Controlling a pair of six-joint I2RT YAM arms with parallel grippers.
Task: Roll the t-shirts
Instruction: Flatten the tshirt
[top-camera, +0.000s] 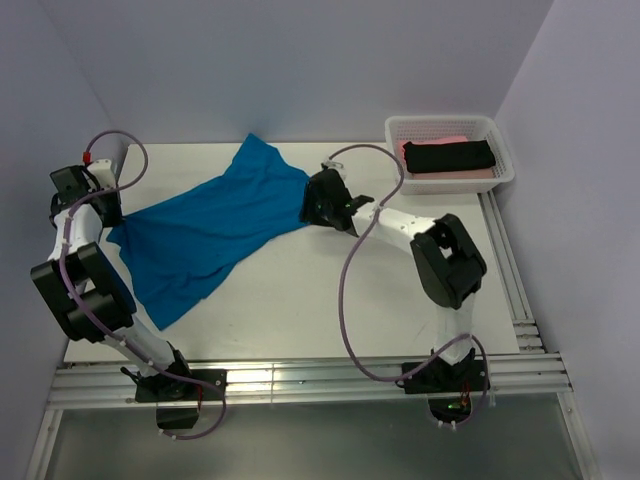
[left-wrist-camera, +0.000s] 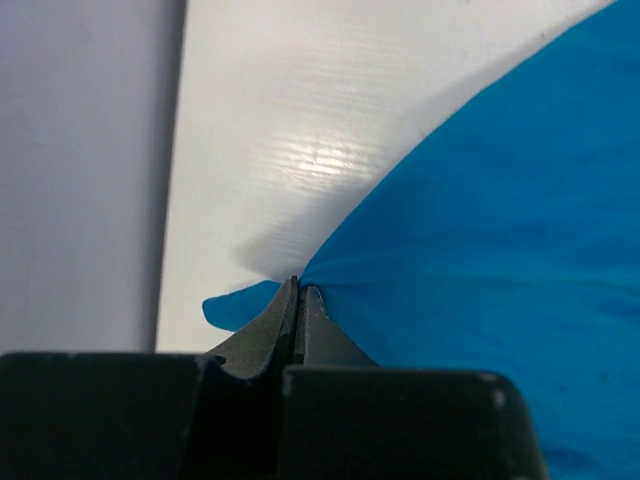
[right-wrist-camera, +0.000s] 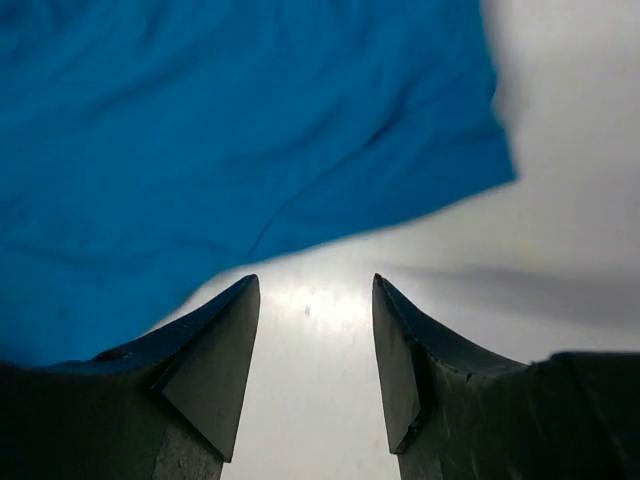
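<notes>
White tabletop (top-camera: 330, 300) bears a bright blue cloth t-shirt (top-camera: 210, 235), spread out. At its left corner the left gripper (left-wrist-camera: 300, 290) pinches the cloth tight. At its right edge the right gripper (right-wrist-camera: 315, 285) stands parted, empty. Farther right, a white plastic mesh basket (top-camera: 450, 122) holds a black t-shirt (top-camera: 450, 156) atop a pink t-shirt (top-camera: 482, 173).

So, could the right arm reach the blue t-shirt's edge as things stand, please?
Probably yes: the right pincer stands open and empty just beside the edge of the blue t-shirt, with nothing between them.
</notes>
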